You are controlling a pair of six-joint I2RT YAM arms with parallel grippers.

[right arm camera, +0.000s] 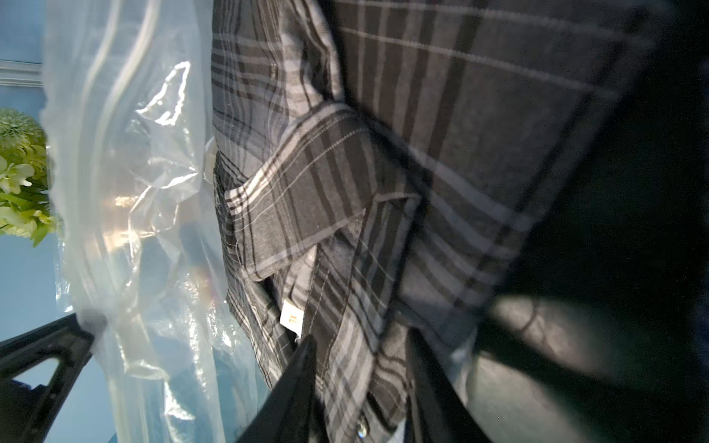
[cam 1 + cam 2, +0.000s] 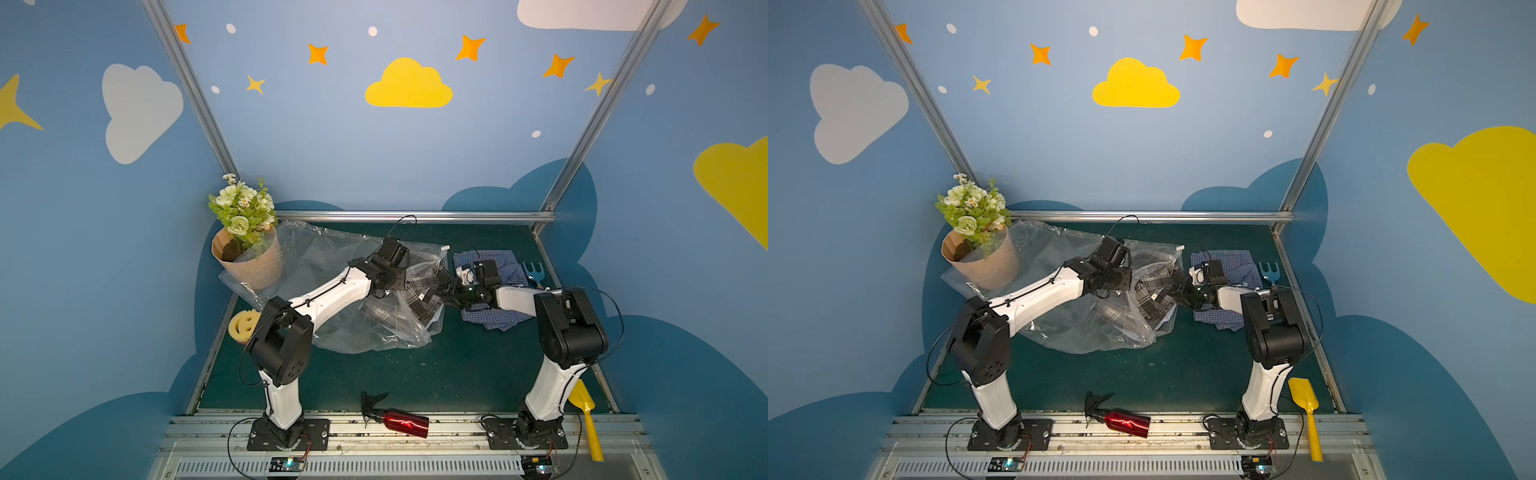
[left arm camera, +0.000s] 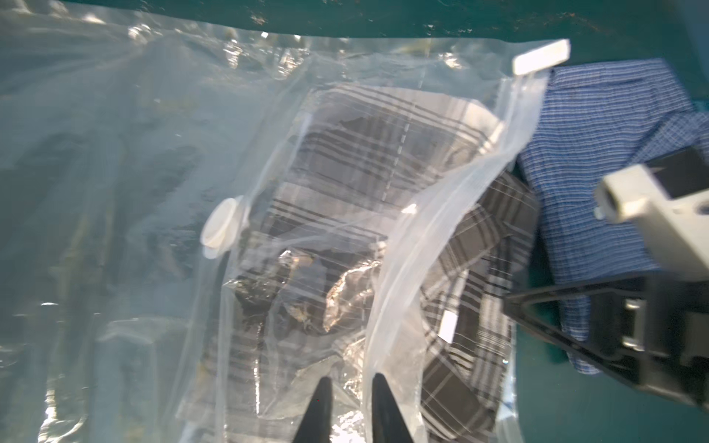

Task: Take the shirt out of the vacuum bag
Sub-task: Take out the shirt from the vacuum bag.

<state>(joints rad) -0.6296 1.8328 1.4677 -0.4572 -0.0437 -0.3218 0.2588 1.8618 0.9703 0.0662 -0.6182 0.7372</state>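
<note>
The clear crinkly vacuum bag (image 2: 332, 266) lies across the back left of the green table, its round white valve (image 3: 222, 226) facing up and its white slider (image 3: 541, 57) at the far end of the zip edge. A grey plaid shirt (image 2: 419, 295) hangs half out of the bag's mouth on the right. My right gripper (image 1: 360, 337) is closing on a fold of the shirt (image 1: 383, 172) near its label, just outside the mouth. My left gripper (image 3: 352, 377) hovers over the bag beside the zip-seal band, its fingers a little apart with film and the shirt beneath them.
A blue checked cloth (image 2: 494, 266) lies under my right arm, a blue toy rake (image 2: 532, 272) beside it. A potted bouquet (image 2: 249, 257) stands at the back left, the bag's left end lying against its pot. A smiley sponge (image 2: 243, 326), a red spray bottle (image 2: 399, 419) and a yellow scoop (image 2: 586, 419) lie along the front.
</note>
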